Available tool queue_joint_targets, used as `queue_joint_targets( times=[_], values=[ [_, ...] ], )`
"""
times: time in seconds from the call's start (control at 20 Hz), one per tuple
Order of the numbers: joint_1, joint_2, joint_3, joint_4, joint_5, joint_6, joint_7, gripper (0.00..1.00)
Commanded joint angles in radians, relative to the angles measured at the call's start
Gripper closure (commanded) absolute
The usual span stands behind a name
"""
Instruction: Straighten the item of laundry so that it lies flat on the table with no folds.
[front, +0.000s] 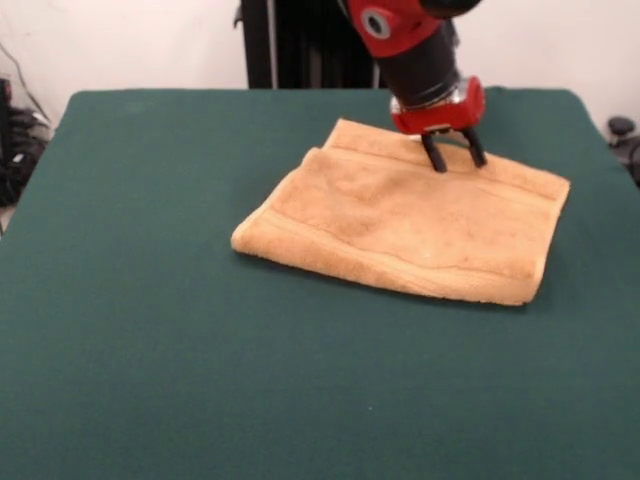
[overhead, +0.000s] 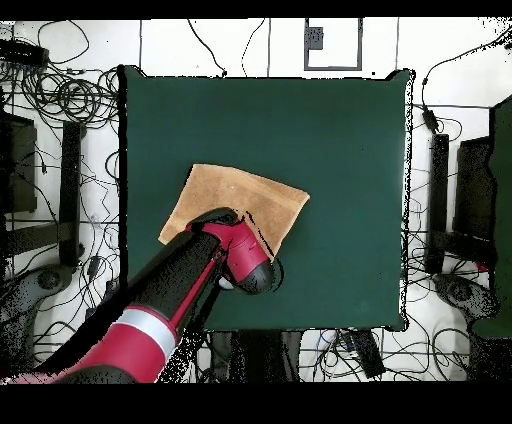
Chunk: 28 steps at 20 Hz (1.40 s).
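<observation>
The orange-tan towel (front: 410, 225) lies on the dark green table (front: 150, 330), right of centre and toward the far side. It is folded over on itself, with a thick doubled edge along its near side and a band stripe near that edge. My gripper (front: 454, 156) is open, its two black fingers spread and their tips at the towel's far edge, just at or on the cloth. In the overhead view the towel (overhead: 240, 200) shows as a tilted rectangle, and the arm (overhead: 215, 260) covers its lower part and hides the gripper.
The green cloth stretches wide to the left and front of the towel. Cables and black equipment (overhead: 60, 150) lie on the floor around the table. The robot's pedestal (front: 300, 45) stands behind the far edge.
</observation>
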Motion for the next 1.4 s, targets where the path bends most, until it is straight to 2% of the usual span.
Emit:
queue_joint_targets(
  times=[0.05,0.2,0.35,0.85,1.4],
  values=[
    [0.016,0.136,0.223,0.131,-0.005,-0.155,0.448,0.00],
    [0.033,0.148,0.198,0.135,0.003,-0.142,0.453,0.00],
    [0.011,0.119,0.247,0.177,-0.007,-0.091,0.455,0.00],
    [-0.005,0.130,0.304,0.285,-0.026,-0.073,0.486,0.00],
    [0.095,0.225,0.150,0.228,0.011,-0.218,0.507,0.00]
  ],
)
